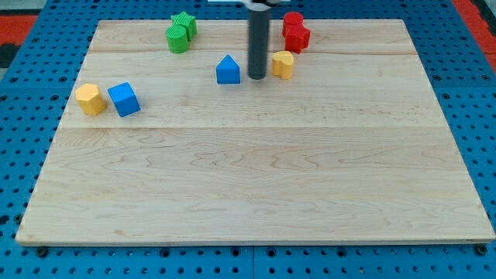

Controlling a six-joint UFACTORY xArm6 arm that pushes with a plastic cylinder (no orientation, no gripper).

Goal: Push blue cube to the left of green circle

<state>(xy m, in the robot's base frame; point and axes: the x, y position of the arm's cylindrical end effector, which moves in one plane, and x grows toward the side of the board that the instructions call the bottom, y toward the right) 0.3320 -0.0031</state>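
The blue cube (124, 99) sits at the view's left of the wooden board, right beside a yellow hexagon block (90, 99). The green circle (177, 39) stands near the view's top, touching a green star block (184, 24) behind it. My tip (256, 77) is the lower end of the dark rod, near the top centre. It rests between a blue house-shaped block (228, 70) on its left and a small yellow block (283, 64) on its right. The tip is far to the right of the blue cube.
Two red blocks (295, 32) stand together at the view's top right of centre. The wooden board (256, 178) lies on a blue perforated base (23, 93) that surrounds it on all sides.
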